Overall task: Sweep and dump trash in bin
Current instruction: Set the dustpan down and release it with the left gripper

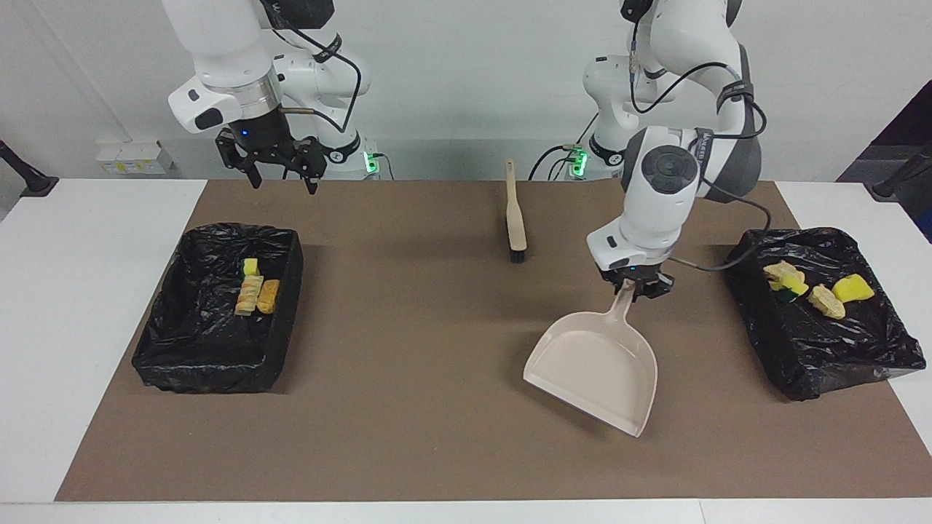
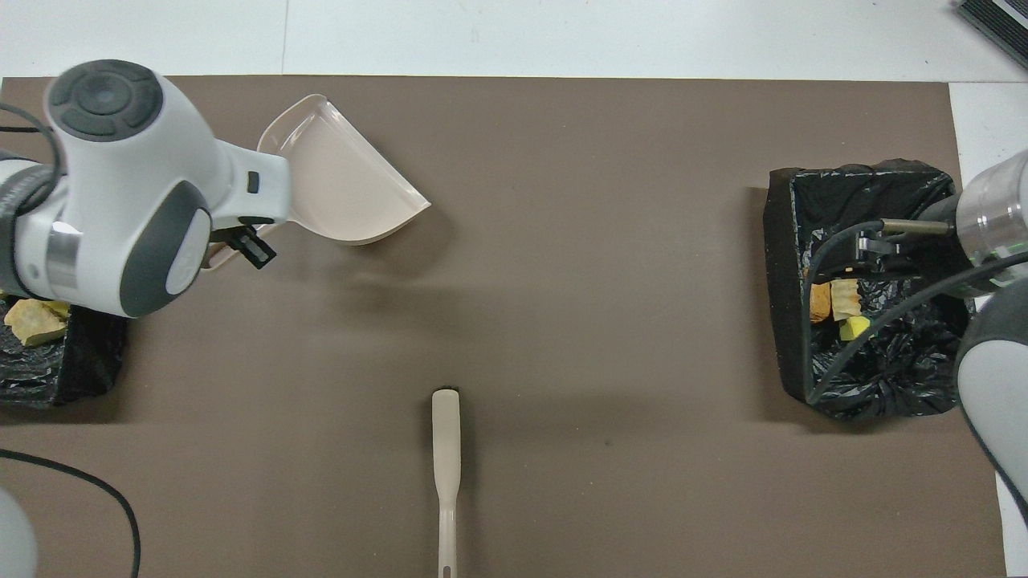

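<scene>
My left gripper (image 1: 633, 285) is shut on the handle of the beige dustpan (image 1: 593, 367). The pan is empty and its front lip is low over the brown mat; it also shows in the overhead view (image 2: 345, 177). Three trash scraps (image 1: 255, 287) lie in the black-lined bin (image 1: 182, 342) at the right arm's end. Several more scraps (image 1: 815, 287) lie in the black-lined bin (image 1: 823, 364) at the left arm's end. My right gripper (image 1: 280, 171) is open, empty and raised by the right arm's bin. No scraps show on the mat.
A beige hand brush (image 1: 515, 218) lies on the brown mat (image 1: 408, 349) midway between the arms and near the robots, its bristle end pointing away from them. It also shows in the overhead view (image 2: 446, 466). White table (image 1: 87, 291) borders the mat.
</scene>
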Action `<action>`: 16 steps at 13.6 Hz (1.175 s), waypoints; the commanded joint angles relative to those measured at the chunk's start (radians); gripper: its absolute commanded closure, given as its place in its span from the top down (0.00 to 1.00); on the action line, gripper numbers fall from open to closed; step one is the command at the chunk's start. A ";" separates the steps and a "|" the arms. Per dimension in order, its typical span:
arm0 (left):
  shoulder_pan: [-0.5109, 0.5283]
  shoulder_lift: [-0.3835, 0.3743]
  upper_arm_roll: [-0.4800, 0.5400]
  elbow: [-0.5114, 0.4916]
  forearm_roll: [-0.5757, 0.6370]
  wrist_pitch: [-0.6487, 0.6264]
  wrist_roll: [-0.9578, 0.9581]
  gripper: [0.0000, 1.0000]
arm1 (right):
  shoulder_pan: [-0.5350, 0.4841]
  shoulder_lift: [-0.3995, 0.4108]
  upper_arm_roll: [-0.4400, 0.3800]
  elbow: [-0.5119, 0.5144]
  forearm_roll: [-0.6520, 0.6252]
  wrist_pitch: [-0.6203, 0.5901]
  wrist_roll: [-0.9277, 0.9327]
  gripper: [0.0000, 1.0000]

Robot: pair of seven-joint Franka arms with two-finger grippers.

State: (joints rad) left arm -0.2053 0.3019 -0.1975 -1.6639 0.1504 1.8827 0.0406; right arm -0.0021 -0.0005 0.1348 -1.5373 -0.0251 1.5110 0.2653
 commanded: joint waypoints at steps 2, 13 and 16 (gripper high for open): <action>0.004 -0.009 -0.086 -0.127 -0.060 0.192 -0.322 0.00 | 0.025 -0.018 -0.038 -0.030 0.011 0.028 -0.023 1.00; 0.017 -0.040 -0.152 -0.196 -0.069 0.256 -0.418 1.00 | 0.014 -0.010 -0.038 -0.020 0.036 0.029 -0.027 1.00; 0.015 -0.052 -0.036 -0.125 -0.068 0.193 -0.412 1.00 | 0.007 -0.009 -0.040 -0.020 0.037 0.029 -0.029 1.00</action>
State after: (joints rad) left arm -0.1950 0.2732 -0.2999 -1.8202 0.1008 2.1224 -0.3850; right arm 0.0181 -0.0005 0.0982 -1.5420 -0.0117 1.5139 0.2653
